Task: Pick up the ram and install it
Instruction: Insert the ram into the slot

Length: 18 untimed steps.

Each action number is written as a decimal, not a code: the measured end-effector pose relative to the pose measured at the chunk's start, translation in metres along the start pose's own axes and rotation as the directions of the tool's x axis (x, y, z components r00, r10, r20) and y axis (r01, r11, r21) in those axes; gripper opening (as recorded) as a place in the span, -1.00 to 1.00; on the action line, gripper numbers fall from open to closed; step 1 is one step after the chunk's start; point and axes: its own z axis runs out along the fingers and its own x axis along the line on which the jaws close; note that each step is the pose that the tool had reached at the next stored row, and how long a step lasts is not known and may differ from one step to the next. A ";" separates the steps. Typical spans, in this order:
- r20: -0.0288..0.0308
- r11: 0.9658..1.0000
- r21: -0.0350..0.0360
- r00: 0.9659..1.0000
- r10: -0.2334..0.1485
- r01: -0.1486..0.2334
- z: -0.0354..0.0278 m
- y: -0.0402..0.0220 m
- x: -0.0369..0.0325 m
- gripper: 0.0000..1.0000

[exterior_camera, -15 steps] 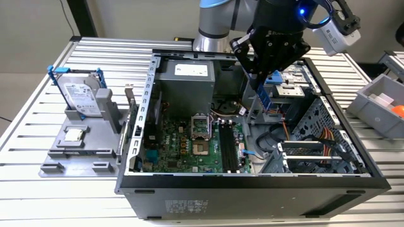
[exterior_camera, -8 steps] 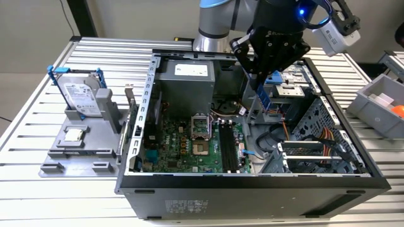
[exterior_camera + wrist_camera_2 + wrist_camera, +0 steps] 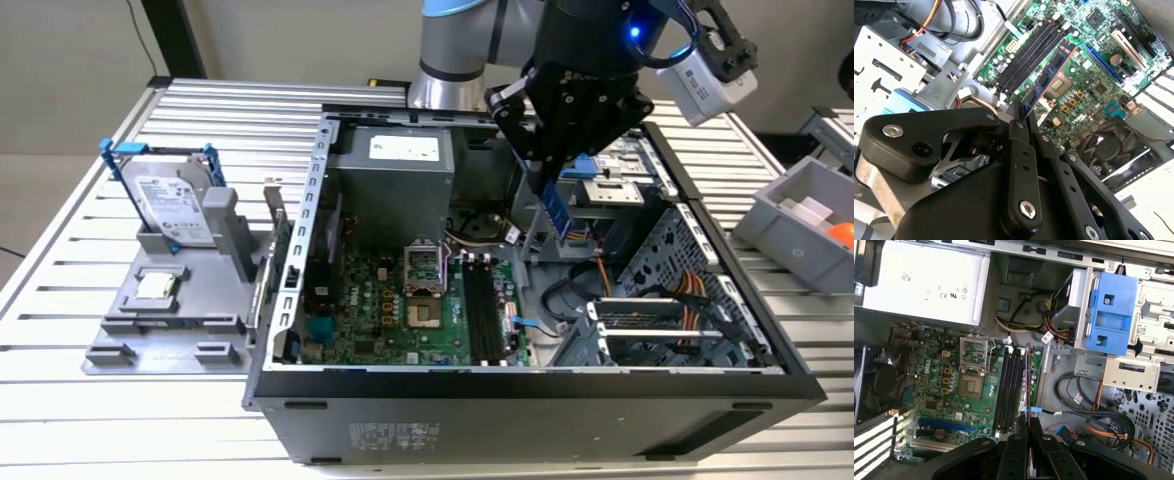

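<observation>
Hanging over the open computer case (image 3: 534,415), the gripper (image 3: 545,178) is pinching the ram (image 3: 555,212) by one end, its jaws drawn narrow onto the stick's two flat faces. In the exterior view the ram is dangling lengthwise below the fingers. Its free end is pointing down toward the black memory slots (image 3: 481,310), well above them and off toward the exterior view's right, and it is touching nothing but the gripper.

In the first wrist view the ram is showing edge-on as a thin line that is running along the slots and overlapping their far side, away from the processor socket (image 3: 974,385). In the second wrist view its bluish face with dark chips is reaching out from the fingertips (image 3: 1019,125) over the slots.

Judging from this, the step in hand is carrying and lining up, not yet seating. Doing it well is looking like a matter of keeping the clamp firm so the stick is not swinging. It also means bringing the contact edge square and parallel over one slot, and coming down without side load. A thin cable with a blue tab (image 3: 1035,411) is lying just beside the slots and could be snagging a crooked approach.

The arm is reaching in from behind the case, beyond the slots. Its wrist is turned so that the gripper is pointing almost straight down, with a slight lean.
</observation>
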 end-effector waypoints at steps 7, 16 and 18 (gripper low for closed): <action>-0.003 1.000 0.011 1.000 0.000 0.000 0.0027 0.0000 0.0000 -1.00; -0.006 1.000 0.011 1.000 0.000 0.000 0.0054 -0.0001 0.0000 -1.00; -0.006 1.000 0.011 1.000 0.000 0.000 0.0057 0.0000 0.0000 -1.00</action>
